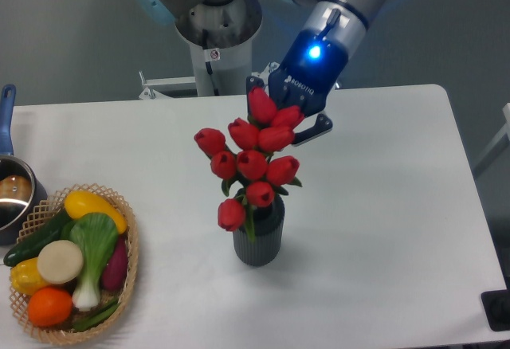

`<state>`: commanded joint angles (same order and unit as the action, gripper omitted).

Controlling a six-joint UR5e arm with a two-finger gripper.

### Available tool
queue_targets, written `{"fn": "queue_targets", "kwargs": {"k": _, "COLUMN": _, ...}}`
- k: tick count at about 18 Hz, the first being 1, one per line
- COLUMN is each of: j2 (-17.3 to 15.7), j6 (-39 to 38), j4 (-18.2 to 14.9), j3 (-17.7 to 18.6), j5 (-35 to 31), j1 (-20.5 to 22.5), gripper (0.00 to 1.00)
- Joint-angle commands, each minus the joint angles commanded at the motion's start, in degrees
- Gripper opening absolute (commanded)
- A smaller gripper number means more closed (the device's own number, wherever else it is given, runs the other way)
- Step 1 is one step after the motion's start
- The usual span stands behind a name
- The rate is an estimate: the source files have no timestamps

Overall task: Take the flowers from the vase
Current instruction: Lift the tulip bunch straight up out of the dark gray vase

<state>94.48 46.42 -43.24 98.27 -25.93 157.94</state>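
Only one view here, the fixed camera, and everything was measured from the vase (258, 239), which stood upright on the white table (382, 205). The flowers (253, 162) rose out of its mouth as a red bunch, buds stacked above the rim and running up and slightly right toward the gripper (288, 118). The lowest bud hung just left of the vase's mouth; the topmost sat right against the gripper body.

The gripper was above the vase and a touch to its right, angled down-left into the top of the bunch. One dark finger showed beside the upper buds on the right; the other was hidden behind the blooms. It looked clamped on the flowers, though the contact itself was screened by the buds, so that was a judgement.

The key relation: the bunch lay directly below and slightly left of the gripper, its long axis near vertical with a small lean to the upper right, buds pointing up, stems pointing down into the vase. The stem ends seemed still inside the mouth, green leaves showing at the rim. So the lift looked only partly done, and the move ahead called for a pull along that axis, straight up from the vase, to free the stems without tipping it.

Far left of the vase sat a wicker basket of produce (131, 273).
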Motion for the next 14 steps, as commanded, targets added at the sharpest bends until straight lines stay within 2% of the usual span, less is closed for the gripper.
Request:
{"fn": "queue_targets", "kwargs": {"k": 7, "j2": 0.0, "j6": -9.85, "j4": 0.0, "j3": -3.61, "j5": 2.19, "j1": 1.4, "gripper": 0.0}}
{"fn": "queue_targets", "kwargs": {"k": 12, "j2": -0.17, "j6": -9.25, "j4": 0.0, "j3": -3.96, "j5": 1.41, "j1": 4.3, "gripper": 0.0}}
{"fn": "queue_targets", "kwargs": {"k": 14, "j2": -0.79, "j6": -8.11, "j4": -0.09, "j3": -4.05, "j5": -1.12, "j1": 5.18, "gripper": 0.0}}
